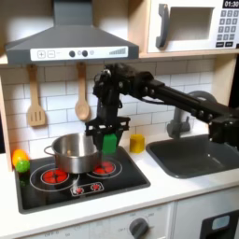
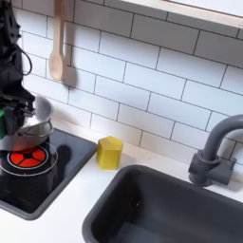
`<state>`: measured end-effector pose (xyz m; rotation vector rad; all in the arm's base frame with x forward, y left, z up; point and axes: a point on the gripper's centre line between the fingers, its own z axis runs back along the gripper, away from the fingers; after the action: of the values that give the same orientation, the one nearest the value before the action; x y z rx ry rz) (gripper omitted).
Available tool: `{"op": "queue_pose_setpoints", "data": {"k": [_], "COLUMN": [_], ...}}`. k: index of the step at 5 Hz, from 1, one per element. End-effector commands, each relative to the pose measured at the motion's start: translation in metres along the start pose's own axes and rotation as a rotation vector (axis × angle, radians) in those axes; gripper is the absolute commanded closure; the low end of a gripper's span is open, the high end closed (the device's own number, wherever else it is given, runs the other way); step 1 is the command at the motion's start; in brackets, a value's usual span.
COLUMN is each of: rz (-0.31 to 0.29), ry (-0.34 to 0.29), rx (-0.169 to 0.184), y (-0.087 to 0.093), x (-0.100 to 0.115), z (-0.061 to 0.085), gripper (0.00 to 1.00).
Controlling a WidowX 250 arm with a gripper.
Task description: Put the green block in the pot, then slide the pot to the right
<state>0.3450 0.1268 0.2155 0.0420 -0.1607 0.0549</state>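
Observation:
In the first exterior view the small green block (image 1: 109, 142) sits between the fingers of my gripper (image 1: 107, 133), which is shut on it. It hangs just right of the silver pot's (image 1: 73, 152) rim, over the back of the stove. The pot stands upright at the back of the stove. In the second exterior view the pot (image 2: 34, 133) is at the left, with the arm (image 2: 9, 57) above it. A sliver of the green block (image 2: 3, 121) shows at the frame's left edge.
A yellow block (image 1: 137, 143) (image 2: 110, 152) lies on the counter between the stove (image 1: 84, 182) and the sink (image 1: 198, 155). A green-and-yellow toy (image 1: 19, 161) sits left of the stove. The faucet (image 2: 214, 152) rises behind the sink. Wooden utensils (image 1: 82, 101) hang on the tiled wall.

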Motion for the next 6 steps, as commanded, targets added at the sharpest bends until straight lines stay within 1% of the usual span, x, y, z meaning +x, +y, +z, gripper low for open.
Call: {"op": "queue_pose_setpoints", "data": {"k": [1, 2, 3, 4, 5, 6], "rz": [0.031, 0.052, 0.049, 0.048, 0.048, 0.053], "ry": [-0.028, -0.039, -0.044, -0.046, -0.056, -0.057], "rx": [0.01, 0.016, 0.02, 0.017, 0.018, 0.007], "y": [0.012, 0.021, 0.024, 0.025, 0.026, 0.027], "x": [0.028, 0.037, 0.045, 0.051, 0.062, 0.073], "z": [-0.001, -0.003, -0.008, -0.014, -0.019, -0.028], "gripper": [1.0, 1.0, 1.0, 1.0, 1.0, 1.0]}}
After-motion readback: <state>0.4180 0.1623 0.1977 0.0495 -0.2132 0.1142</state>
